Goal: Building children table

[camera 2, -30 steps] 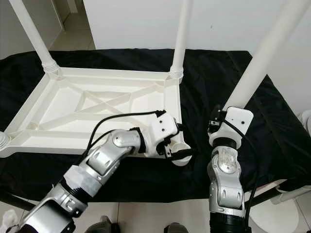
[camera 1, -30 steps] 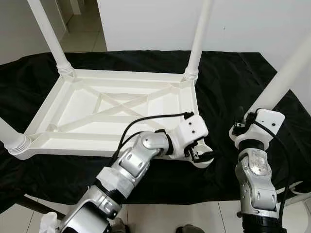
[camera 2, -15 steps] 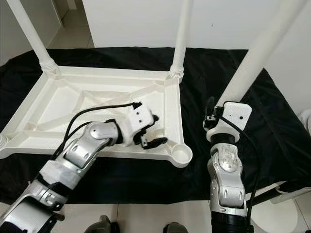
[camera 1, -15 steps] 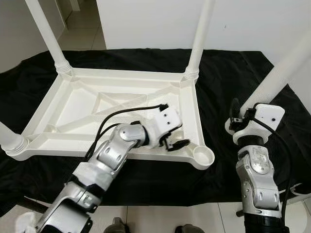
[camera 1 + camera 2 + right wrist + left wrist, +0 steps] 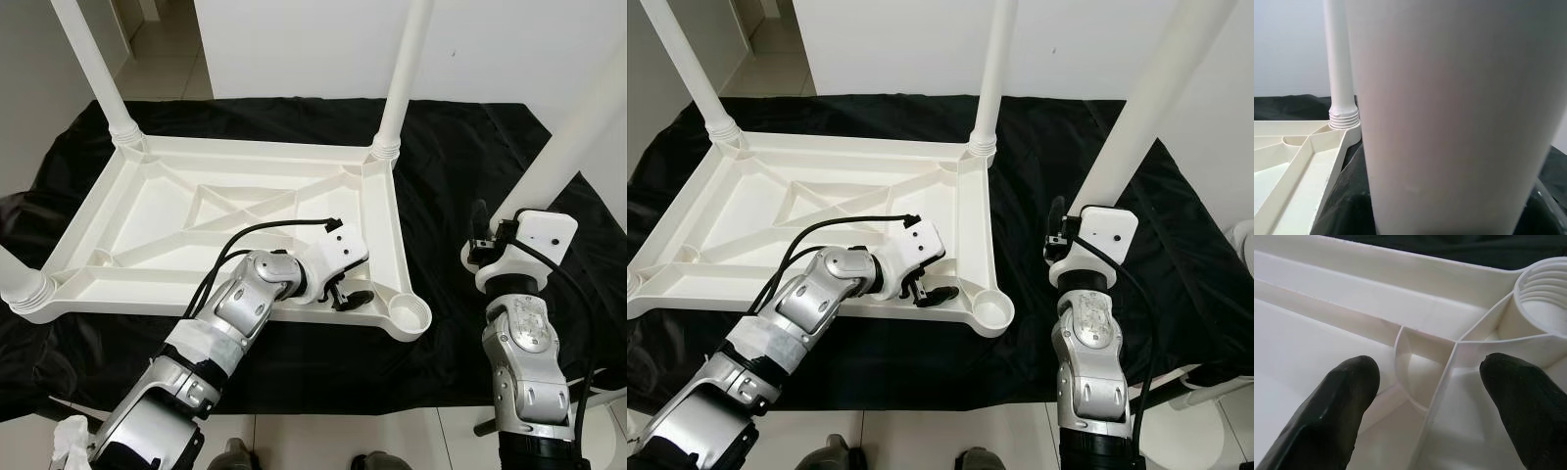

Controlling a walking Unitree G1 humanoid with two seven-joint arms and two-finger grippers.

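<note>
Pincer fingers of our left pincer [image 5: 345, 294] stand apart inside the upturned tabletop [image 5: 147, 230], just beside its empty threaded socket [image 5: 409, 315] at the near corner. Our right pincer [image 5: 1070, 240] grips the loose leg [image 5: 1151, 98], held upright, apart from that socket. We judge the leg light, stiff and smooth, perhaps slippery; a hold low on its shaft suits threading it in.

Black cloth [image 5: 460, 157] drapes the bench, rumpled at its edges. White wall [image 5: 313, 49] directly behind. Pale tiled floor [image 5: 171, 69] recedes at far left, and shows again below the bench's near edge [image 5: 343, 436]. Light even, soft, no hard shadows.
</note>
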